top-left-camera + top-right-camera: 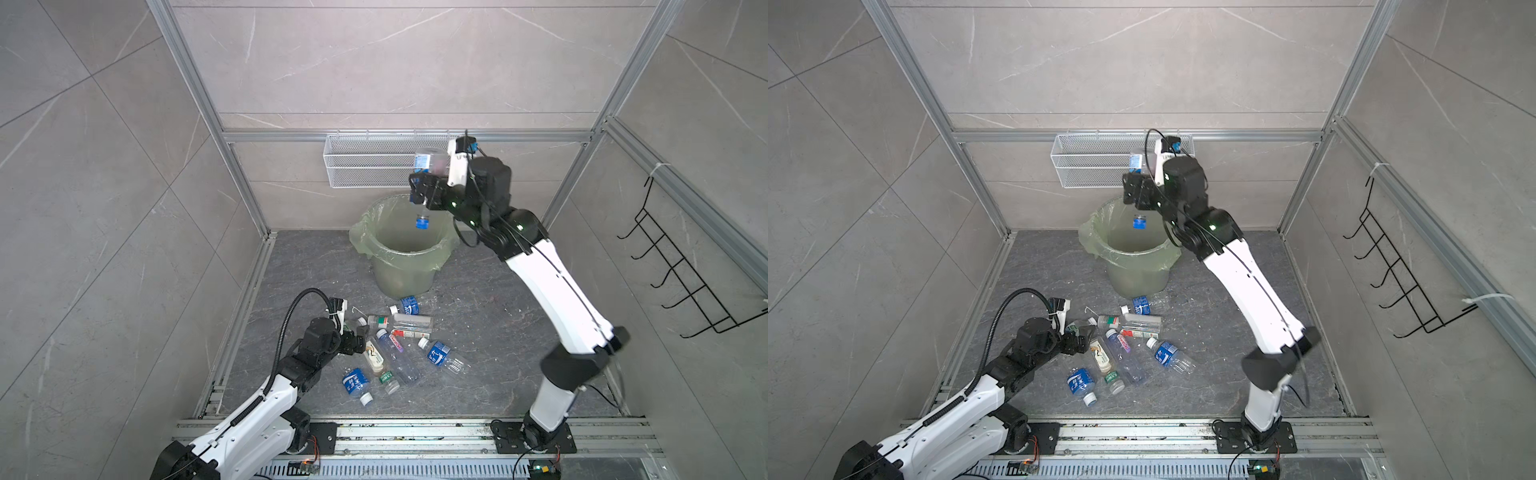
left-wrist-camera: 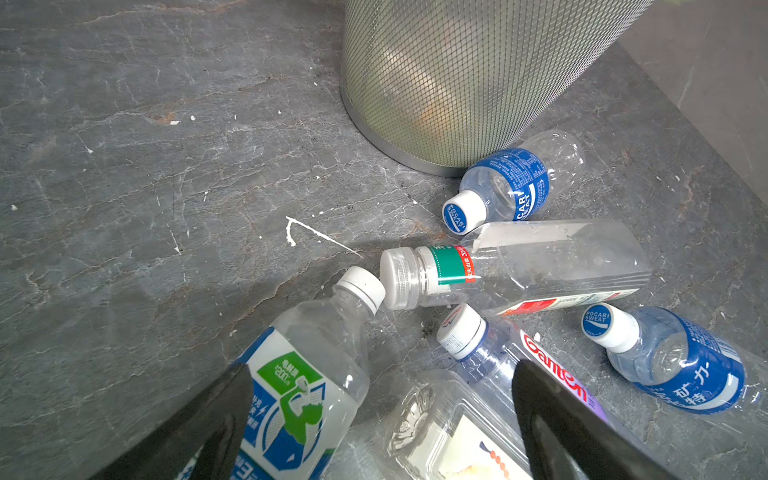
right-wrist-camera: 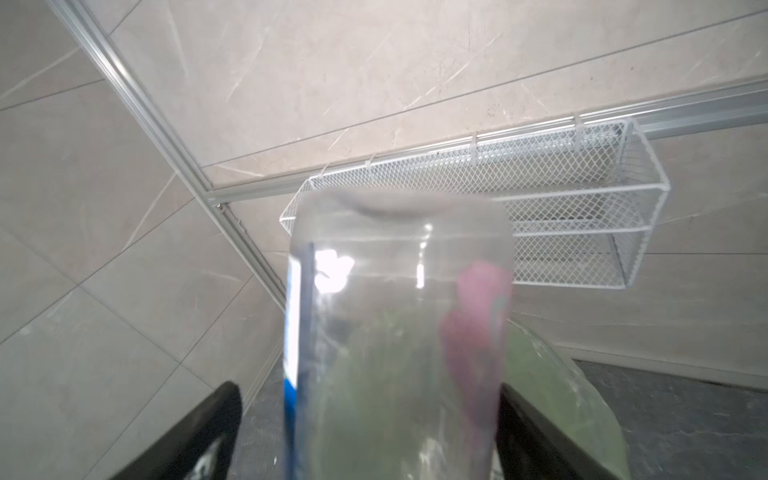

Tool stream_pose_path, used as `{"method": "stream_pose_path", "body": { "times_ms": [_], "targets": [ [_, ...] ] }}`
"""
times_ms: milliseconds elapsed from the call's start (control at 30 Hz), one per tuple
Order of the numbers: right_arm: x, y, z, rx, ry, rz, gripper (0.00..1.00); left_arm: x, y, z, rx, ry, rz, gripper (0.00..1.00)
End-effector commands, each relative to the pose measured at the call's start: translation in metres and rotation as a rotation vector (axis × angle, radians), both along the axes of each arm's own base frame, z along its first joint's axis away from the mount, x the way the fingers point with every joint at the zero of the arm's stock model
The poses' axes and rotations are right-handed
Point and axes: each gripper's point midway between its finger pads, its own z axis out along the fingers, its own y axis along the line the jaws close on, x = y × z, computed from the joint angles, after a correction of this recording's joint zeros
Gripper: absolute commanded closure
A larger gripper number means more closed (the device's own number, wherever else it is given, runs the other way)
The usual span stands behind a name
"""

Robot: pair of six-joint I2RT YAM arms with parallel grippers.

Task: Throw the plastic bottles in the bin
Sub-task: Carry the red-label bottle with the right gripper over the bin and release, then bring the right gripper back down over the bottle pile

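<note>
From where I stood, the left arm (image 1: 253,419) at seven o'clock and the right arm (image 1: 557,286) at four o'clock wore white shells with black joints. A ribbed black hose (image 1: 308,290) arched over the left, and a thin black cable (image 1: 1147,143) looped off the right.

our left arm (image 1: 249,411) bent low, left gripper (image 1: 360,338) spread wide, our right arm (image 1: 552,282) raised high, right gripper (image 1: 417,191) parted

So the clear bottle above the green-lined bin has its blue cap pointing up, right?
Not quite. The clear bottle above the green-lined bin has its blue cap pointing down, toward the bin's opening. Both top views show it.
</note>
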Motion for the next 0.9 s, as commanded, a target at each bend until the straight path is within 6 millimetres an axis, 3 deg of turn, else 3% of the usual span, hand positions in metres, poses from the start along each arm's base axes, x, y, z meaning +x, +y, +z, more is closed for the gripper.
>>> {"method": "stream_pose_path", "body": {
  "times_ms": [0, 133, 400, 533, 867],
  "targets": [
    [0.011, -0.029, -0.034, -0.113, 0.131, -0.134, 0.01, 0.004, -0.002, 0.011, 0.001, -0.050, -0.019, 0.00],
    [0.002, -0.029, -0.014, -0.084, 0.077, -0.106, 0.01, 0.003, 0.001, 0.013, -0.003, -0.065, -0.008, 0.00],
    [-0.033, -0.041, -0.021, -0.090, 0.054, -0.041, 0.01, 0.005, -0.001, 0.011, 0.002, -0.055, -0.009, 0.00],
    [-0.051, -0.052, -0.037, -0.121, 0.068, -0.034, 0.01, 0.006, 0.000, 0.011, 0.005, -0.054, -0.007, 0.00],
    [-0.086, -0.072, -0.101, -0.184, 0.161, -0.009, 0.00, 0.006, -0.001, 0.011, 0.005, -0.050, -0.006, 0.00]
  ]
}}
